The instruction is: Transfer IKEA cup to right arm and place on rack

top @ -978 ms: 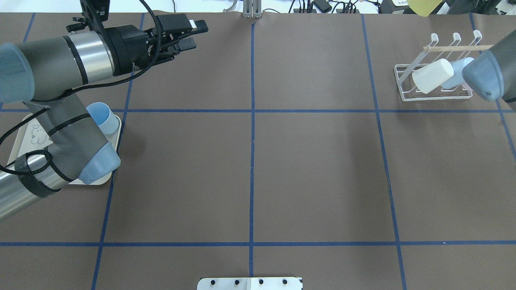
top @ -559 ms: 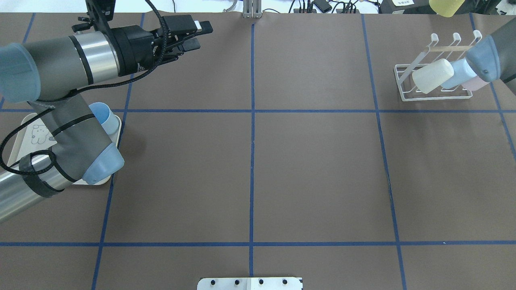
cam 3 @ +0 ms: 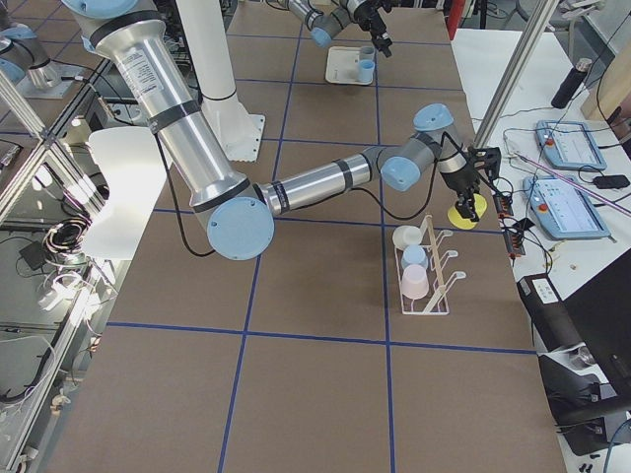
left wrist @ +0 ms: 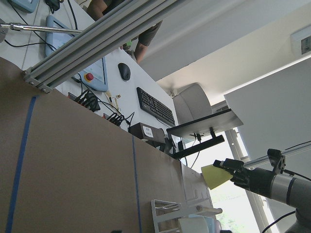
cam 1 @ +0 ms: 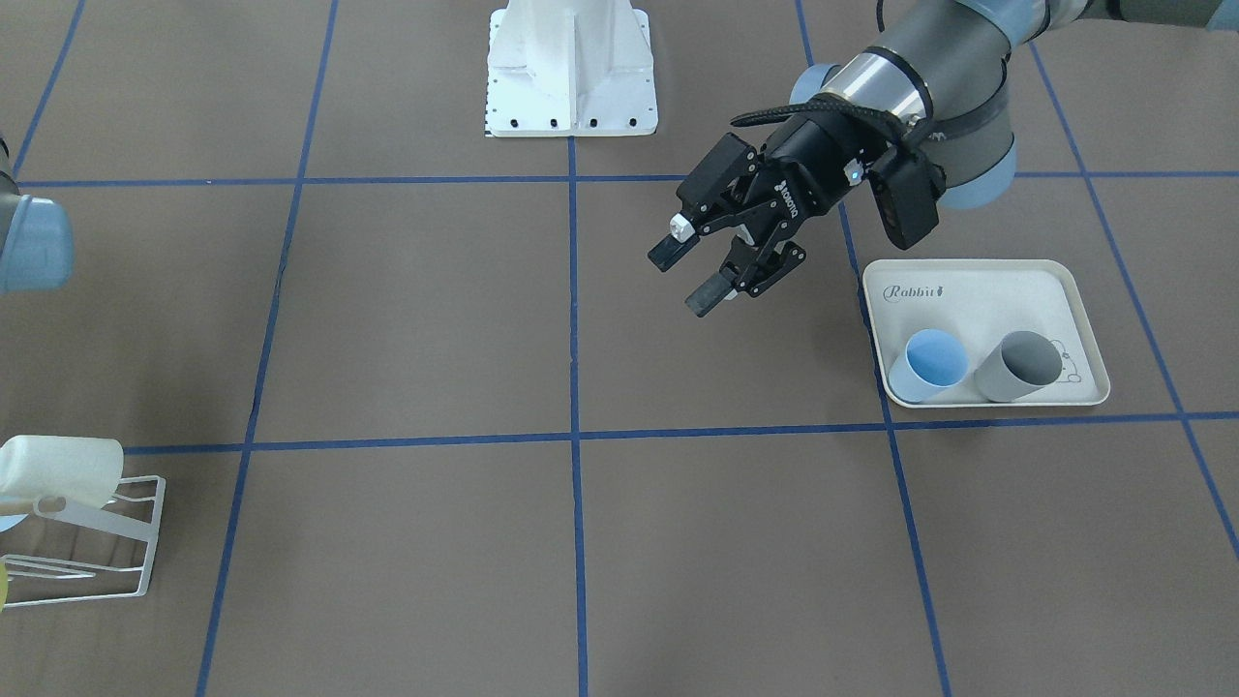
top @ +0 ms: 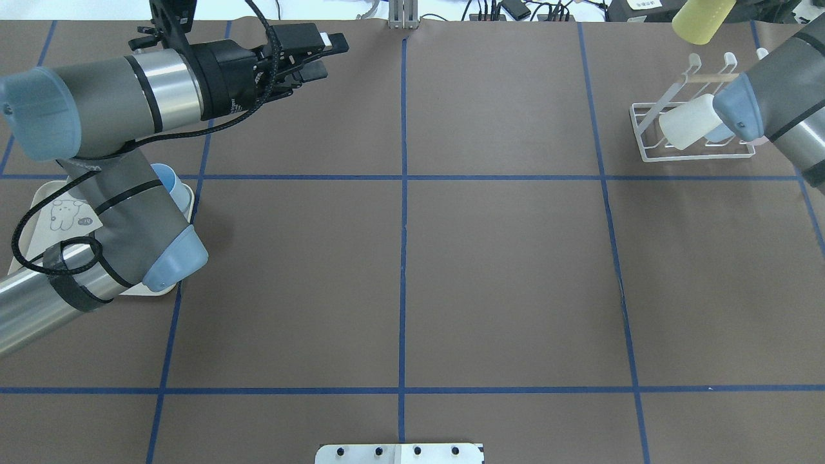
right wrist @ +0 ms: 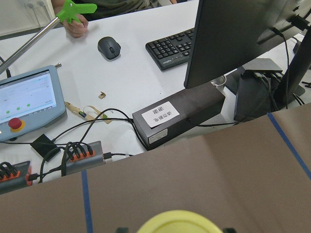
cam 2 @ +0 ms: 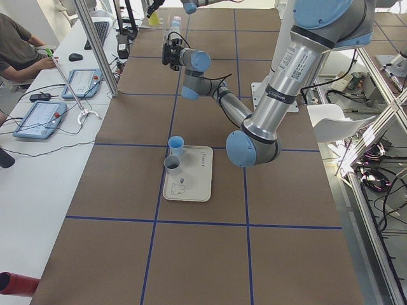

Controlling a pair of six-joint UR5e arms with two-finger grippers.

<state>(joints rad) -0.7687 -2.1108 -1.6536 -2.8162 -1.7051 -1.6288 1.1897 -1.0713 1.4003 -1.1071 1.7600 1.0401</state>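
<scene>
The right gripper [cam 3: 462, 200] is clamping the yellow cup [top: 701, 18] and holding it in the air near the rack [top: 646, 129], clear of its prongs. In the overhead view the cup is showing more fully than a second ago. The right arm [top: 786, 84] is reaching further left across the rack, its blue cap now touching the outline of the cream cup [top: 684, 122] hanging there. The left gripper [cam 1: 699, 263] is hanging wide and empty above the table, having drifted slightly toward the centre line. Beside it the tray [cam 1: 978, 281] is carrying a blue cup [cam 1: 931, 360] and a grey cup [cam 1: 1024, 366].
</scene>
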